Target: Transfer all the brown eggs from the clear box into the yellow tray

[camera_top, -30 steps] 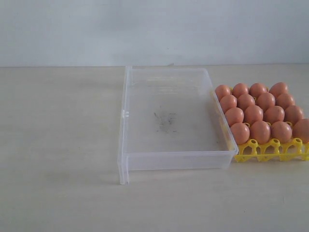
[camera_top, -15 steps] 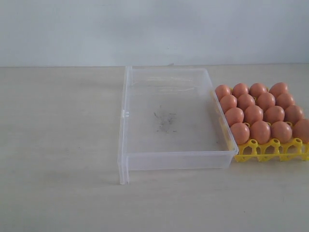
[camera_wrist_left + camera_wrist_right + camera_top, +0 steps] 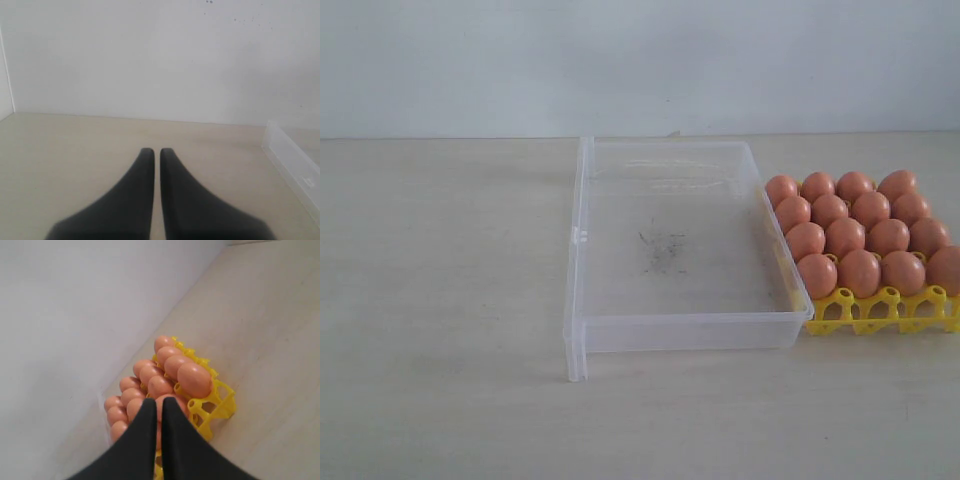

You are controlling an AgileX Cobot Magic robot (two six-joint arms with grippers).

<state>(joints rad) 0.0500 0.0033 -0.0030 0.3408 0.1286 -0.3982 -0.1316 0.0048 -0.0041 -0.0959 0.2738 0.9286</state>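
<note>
Only the right tool's moved in the last second: box [image 3: 670,332] sits empty, all the eggs [image 3: 860,235] are in the tray [image 3: 880,312] right beside it on the worktop [image 3: 440,300]. Left tool [image 3: 156,152] and right tool [image 3: 159,402] are both pinched closed on nothing, so the job looks done to me

Bright, even light, soft shadows, blurry wrist views

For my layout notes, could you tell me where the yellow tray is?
The yellow tray sits at the exterior view's right edge, directly right of the clear box.
</note>
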